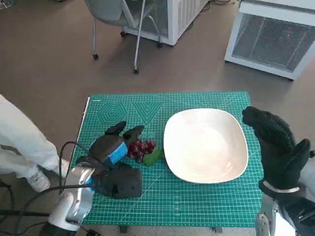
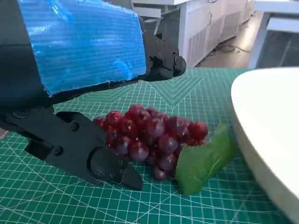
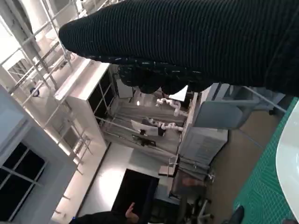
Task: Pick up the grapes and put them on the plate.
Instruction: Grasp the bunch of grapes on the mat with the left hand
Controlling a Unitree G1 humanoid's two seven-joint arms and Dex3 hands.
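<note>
Brown floor surrounded a small bench point(image 1: 231, 206) covered by a green cutting mat point(image 1: 197, 196), with a chair's legs point(image 1: 138, 44) and white cabinets point(image 1: 275, 39) beyond its far edge. On the mat a cluster of dark red grapes point(image 1: 140, 149) with a green leaf point(image 1: 152, 157) lay near the middle of the bench, just beside the rim of a white plate point(image 1: 206, 145) that took up the bench's right half.

The left hand point(image 1: 112, 147) hovered low over the mat on the side of the grapes away from the plate, its fingers point(image 2: 93, 154) spread apart around the bunch: one hung above the mat near the fruit, another point(image 2: 161, 58) reached past the far side. Nothing was clasped in it, and the grapes sat on the mat.

The right hand point(image 1: 278, 145) hovered above the bench's right edge, beside the plate, its gloved fingers apart and holding nothing. A person's pale trouser leg and shoe point(image 1: 29, 152) showed off the bench's left edge.
</note>
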